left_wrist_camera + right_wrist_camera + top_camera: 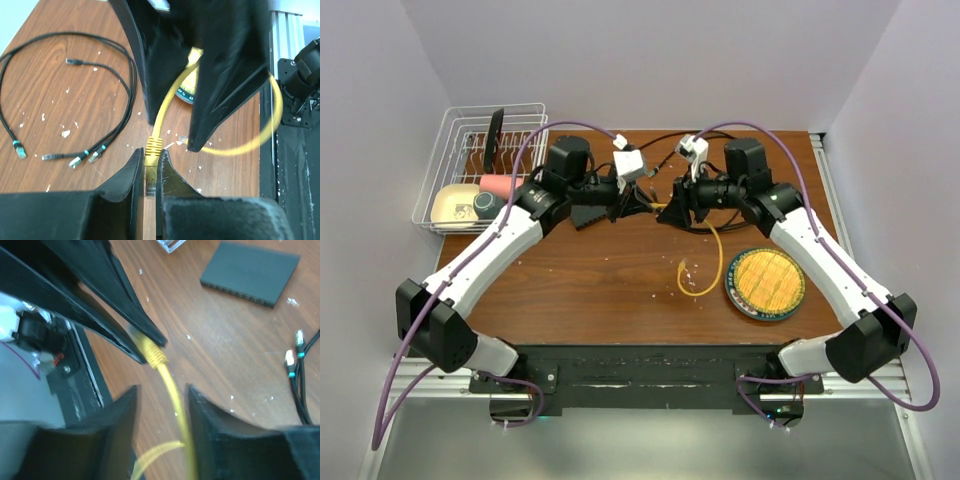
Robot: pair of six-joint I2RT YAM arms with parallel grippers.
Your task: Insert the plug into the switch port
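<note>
My left gripper point(150, 154) is clenched on the yellow plug point(150, 167), low in the centre of the left wrist view. The yellow cable point(167, 100) runs up the frame from it. My right gripper point(161, 388) is released, jaws apart, with the cable passing between them. The black switch point(250, 272) lies flat on the table point(225, 350) in the upper right of the right wrist view, well apart from the plug. Black cables point(60, 90) lie at the left of the left wrist view.
</note>
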